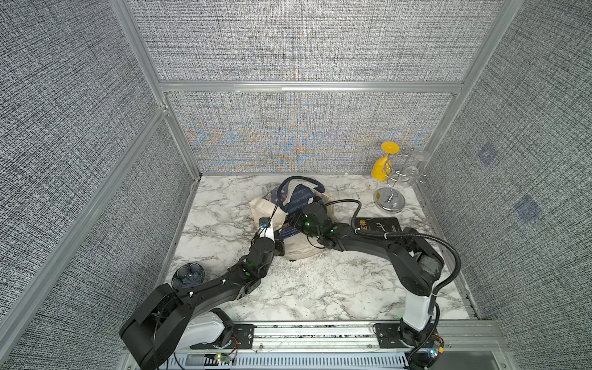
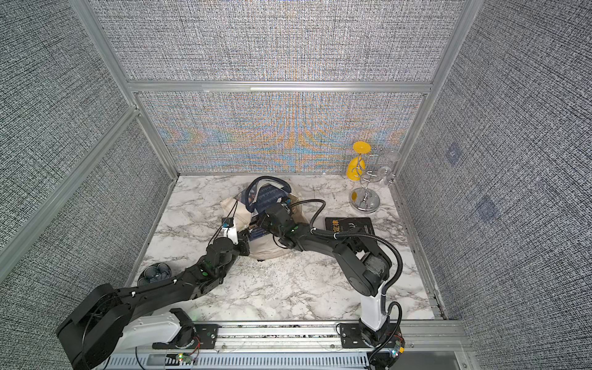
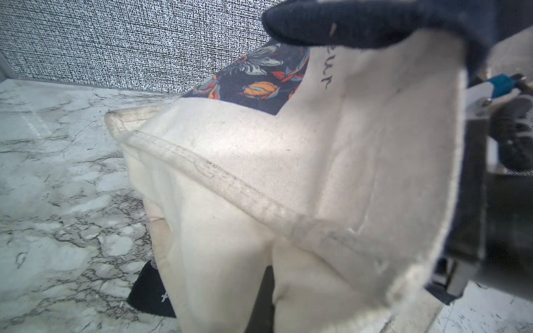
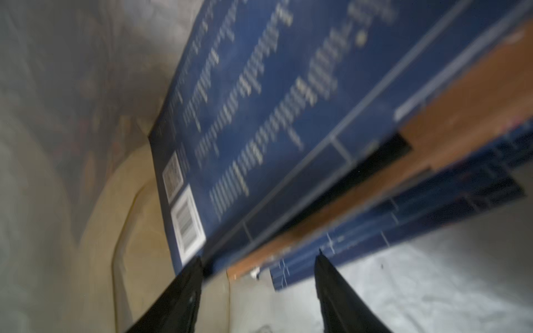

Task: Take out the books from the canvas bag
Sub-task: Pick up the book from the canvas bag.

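Observation:
The cream canvas bag (image 1: pixel 301 248) (image 2: pixel 272 249) lies slumped at the table's middle back, navy handle up. My left gripper (image 1: pixel 279 246) (image 3: pixel 266 276) is shut on the bag's cream rim (image 3: pixel 230 161), and fabric hides most of its fingers. My right gripper (image 1: pixel 290 224) (image 4: pixel 259 259) reaches into the bag's mouth and stands open, with its fingertips at the near edges of the books (image 4: pixel 274 115). These are stacked navy covers with tan-orange edges, one showing a barcode. Another dark book (image 1: pixel 381 225) (image 2: pixel 349 225) lies flat on the marble to the right of the bag.
A chrome glass rack (image 1: pixel 389 200) with a yellow glass (image 1: pixel 382 166) stands at the back right. A dark round holder (image 1: pixel 188 276) sits at the left edge near my left arm. Grey fabric walls with metal rails (image 1: pixel 179 224) enclose the marble table (image 1: pixel 320 288).

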{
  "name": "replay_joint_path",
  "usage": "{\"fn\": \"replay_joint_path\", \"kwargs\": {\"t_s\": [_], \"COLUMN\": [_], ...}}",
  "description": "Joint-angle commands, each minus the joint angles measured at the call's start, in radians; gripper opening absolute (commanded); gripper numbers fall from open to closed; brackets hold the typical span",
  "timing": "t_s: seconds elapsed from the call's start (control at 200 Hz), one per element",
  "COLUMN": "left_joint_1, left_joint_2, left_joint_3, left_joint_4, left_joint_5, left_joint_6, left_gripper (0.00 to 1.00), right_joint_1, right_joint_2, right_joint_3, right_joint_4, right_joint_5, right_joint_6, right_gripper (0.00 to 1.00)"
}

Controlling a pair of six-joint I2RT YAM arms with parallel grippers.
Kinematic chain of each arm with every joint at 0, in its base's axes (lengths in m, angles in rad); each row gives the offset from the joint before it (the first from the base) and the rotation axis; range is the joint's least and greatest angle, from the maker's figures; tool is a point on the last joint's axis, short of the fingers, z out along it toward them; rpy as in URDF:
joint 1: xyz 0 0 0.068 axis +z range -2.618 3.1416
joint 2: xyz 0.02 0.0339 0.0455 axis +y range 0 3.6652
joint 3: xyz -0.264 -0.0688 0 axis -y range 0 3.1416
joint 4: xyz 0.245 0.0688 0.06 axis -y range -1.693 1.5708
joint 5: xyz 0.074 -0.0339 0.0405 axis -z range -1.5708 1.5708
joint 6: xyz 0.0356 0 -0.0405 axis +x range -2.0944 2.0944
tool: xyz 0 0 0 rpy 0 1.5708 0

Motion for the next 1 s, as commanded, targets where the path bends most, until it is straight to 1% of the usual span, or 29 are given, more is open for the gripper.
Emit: {"fn": "replay_joint_path", "kwargs": {"t_s": [0.0, 0.065, 0.135, 0.225, 0.32, 0.395, 0.61, 0.695, 0.775, 0.9, 0.995], "left_joint_1": [-0.001, -0.001, -0.002, -0.001, -0.001, -0.002, -0.001, -0.002, -0.002, -0.002, -0.001], "left_joint_2": [-0.005, -0.006, -0.006, 0.000, 0.005, 0.004, 0.002, 0.000, -0.005, -0.004, 0.001], "left_joint_3": [0.003, 0.000, 0.000, 0.004, 0.007, 0.006, 0.008, 0.006, 0.005, 0.004, 0.005], "left_joint_4": [0.046, 0.052, 0.051, 0.050, 0.045, 0.046, 0.045, 0.045, 0.045, 0.046, 0.051], "left_joint_5": [0.017, 0.018, 0.017, 0.020, 0.019, 0.014, 0.016, 0.021, 0.020, 0.018, 0.021], "left_joint_6": [0.007, 0.007, 0.007, 0.008, 0.009, 0.011, 0.010, 0.008, 0.007, 0.009, 0.008], "left_gripper": [0.00, 0.00, 0.00, 0.00, 0.00, 0.00, 0.00, 0.00, 0.00, 0.00, 0.00], "right_joint_1": [-0.008, -0.009, -0.010, -0.012, -0.016, -0.017, -0.019, -0.028, -0.035, -0.039, -0.042], "right_joint_2": [0.017, 0.024, 0.030, 0.041, 0.050, 0.044, 0.013, 0.021, 0.034, 0.053, 0.072], "right_joint_3": [0.011, 0.014, 0.042, 0.067, 0.078, 0.078, 0.084, 0.096, 0.121, 0.154, 0.180], "right_joint_4": [0.037, 0.053, 0.023, 0.029, 0.034, 0.036, 0.026, 0.037, 0.034, 0.048, 0.068], "right_joint_5": [0.049, 0.071, 0.094, 0.099, 0.096, 0.103, 0.137, 0.130, 0.119, 0.112, 0.101], "right_joint_6": [0.025, 0.014, 0.000, -0.018, -0.024, -0.027, -0.066, -0.065, -0.062, -0.069, -0.066], "right_gripper": [0.59, 0.57, 0.56, 0.54, 0.45, 0.41, 0.37, 0.33, 0.31, 0.31, 0.34]}}
